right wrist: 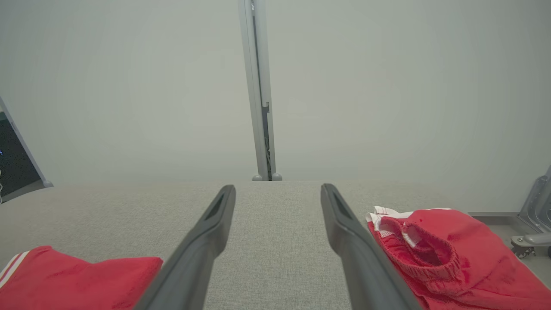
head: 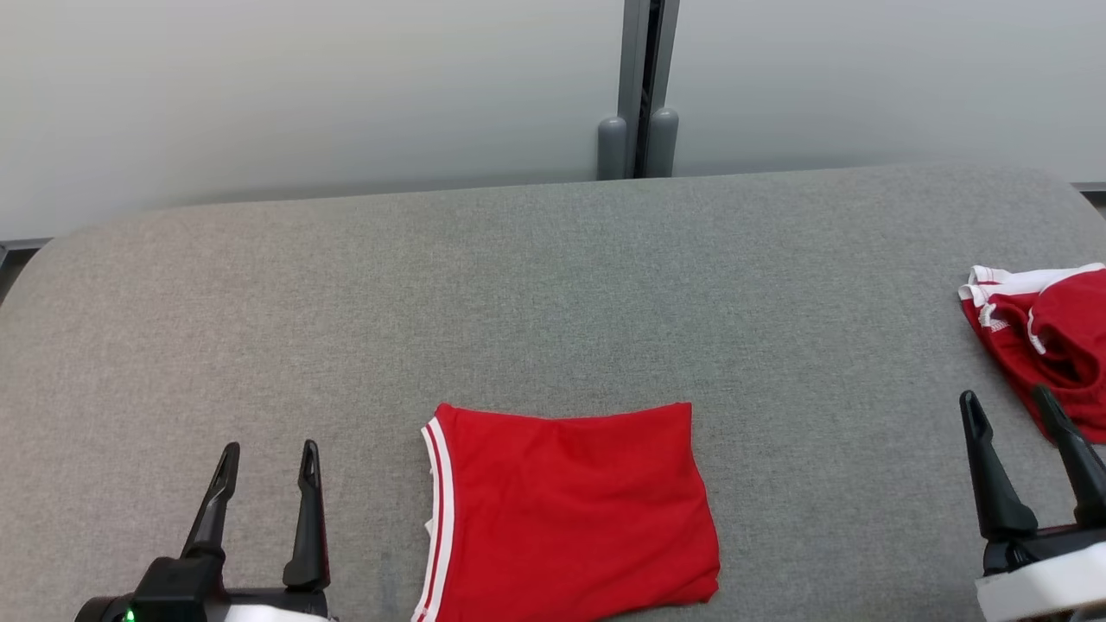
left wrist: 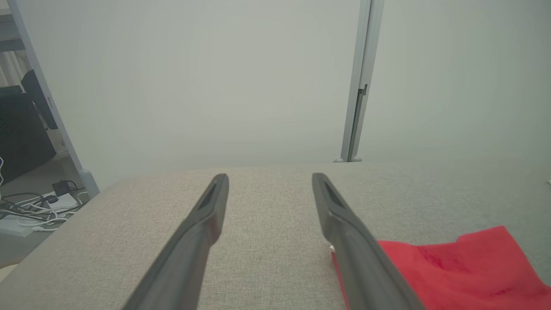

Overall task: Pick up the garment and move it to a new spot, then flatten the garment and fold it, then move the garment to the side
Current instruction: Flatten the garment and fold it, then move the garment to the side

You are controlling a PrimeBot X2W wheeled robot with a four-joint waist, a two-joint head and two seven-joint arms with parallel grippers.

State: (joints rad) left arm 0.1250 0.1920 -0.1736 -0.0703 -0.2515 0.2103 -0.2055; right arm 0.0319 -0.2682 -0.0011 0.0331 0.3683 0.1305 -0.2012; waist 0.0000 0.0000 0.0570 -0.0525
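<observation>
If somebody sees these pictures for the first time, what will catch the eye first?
The folded red garment with a white-striped edge lies flat at the near middle of the grey table. A second, crumpled red garment sits at the table's right edge, close to the open right gripper; the open left gripper hovers at the near left.

Looking like an office or lab test bay, not a home. Facing pale frosted partition panels point(head: 302, 86) meeting at a grey metal post point(head: 644, 86), right behind a broad table point(head: 553, 259) covered in grey woven fabric. Showing, past the table's left end, a tangle of cables point(left wrist: 38, 211) lying on a bare floor beside a dark cabinet point(left wrist: 17, 133). Showing a grey metal bracket point(right wrist: 533, 215) low beyond the right end.
</observation>
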